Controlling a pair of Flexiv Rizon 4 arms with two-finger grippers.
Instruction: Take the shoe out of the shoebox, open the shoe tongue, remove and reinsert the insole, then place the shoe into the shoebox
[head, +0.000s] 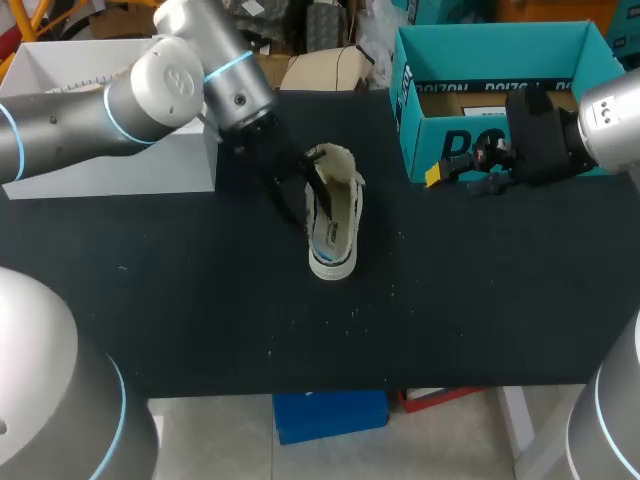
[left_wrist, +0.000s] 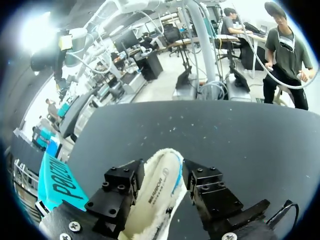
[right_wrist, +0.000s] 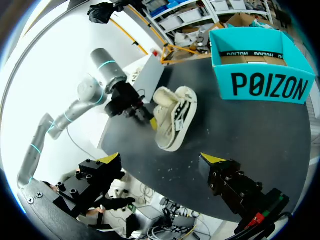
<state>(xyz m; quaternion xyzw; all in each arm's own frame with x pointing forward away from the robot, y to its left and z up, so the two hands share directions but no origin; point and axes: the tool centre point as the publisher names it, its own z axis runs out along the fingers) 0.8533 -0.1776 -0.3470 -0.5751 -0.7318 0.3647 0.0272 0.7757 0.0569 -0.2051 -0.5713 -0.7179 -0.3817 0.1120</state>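
Observation:
A cream sneaker (head: 335, 215) with a blue insole edge lies on the black table (head: 200, 300), heel toward the front edge. My left gripper (head: 300, 190) is at its opening. In the left wrist view the fleecy shoe opening with the insole (left_wrist: 157, 185) sits between the black fingers (left_wrist: 120, 185); the jaws stand apart, with a thin gap on one side. My right gripper (head: 450, 172) hovers open and empty in front of the teal shoebox (head: 500, 130). From the right wrist, the shoe (right_wrist: 175, 117) lies ahead of the yellow-tipped right gripper (right_wrist: 162, 159), the shoebox (right_wrist: 265, 75) beyond it.
A white box (head: 110, 120) stands at the table's back left, behind my left arm. The shoebox holds brown cardboard (head: 470, 100) inside. Bare black tabletop stretches in front of the shoe to the front edge.

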